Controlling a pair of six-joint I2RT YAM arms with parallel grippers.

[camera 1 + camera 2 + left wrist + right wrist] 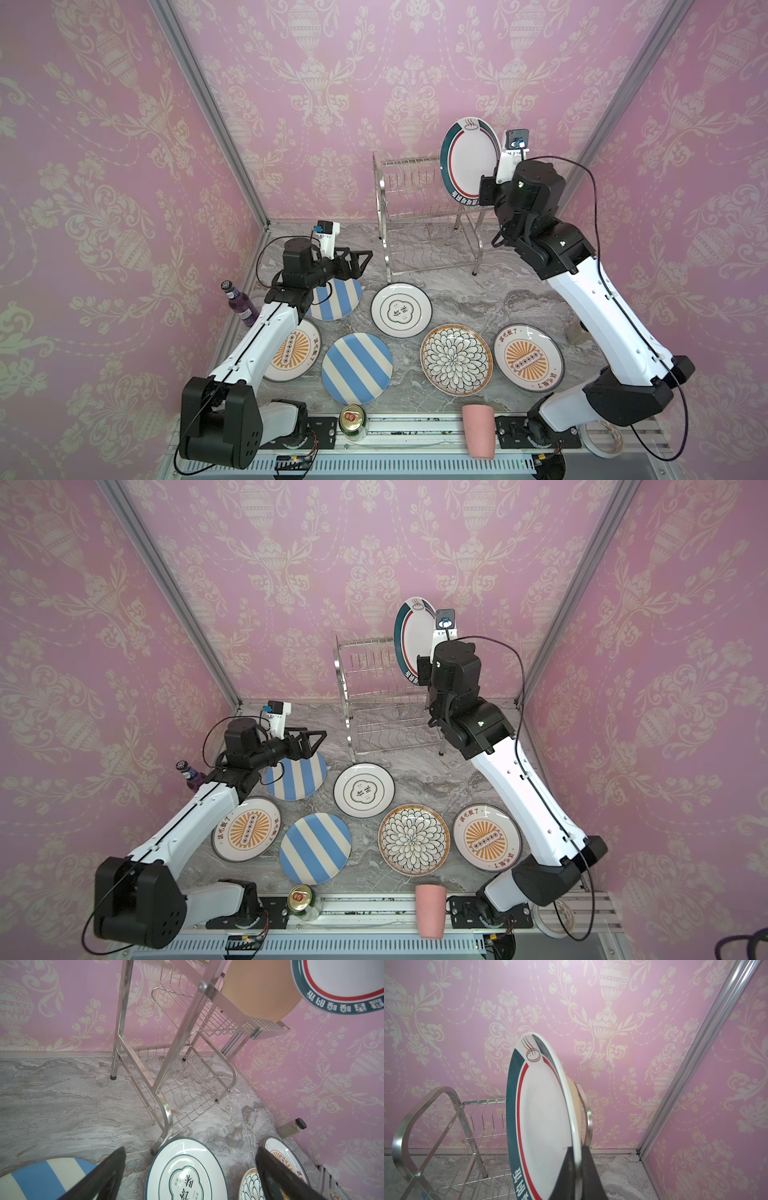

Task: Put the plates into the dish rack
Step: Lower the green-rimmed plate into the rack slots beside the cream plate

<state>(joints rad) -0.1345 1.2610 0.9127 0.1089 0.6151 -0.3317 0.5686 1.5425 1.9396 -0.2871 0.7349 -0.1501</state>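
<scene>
top views: high above front edge of counter (478,299), facing down and back, whole scene shared | left wrist: low, near counter, facing dish rack (167,1113) | right wrist: close on teal-rimmed plate (544,1118), rack behind; left wrist shares both

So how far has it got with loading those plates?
One done: a cream plate stands in the dish rack. In hand: the right gripper holds the teal-rimmed plate upright over the top tier. Still to go: six plates flat on the table, the left gripper open near a striped one.
</scene>
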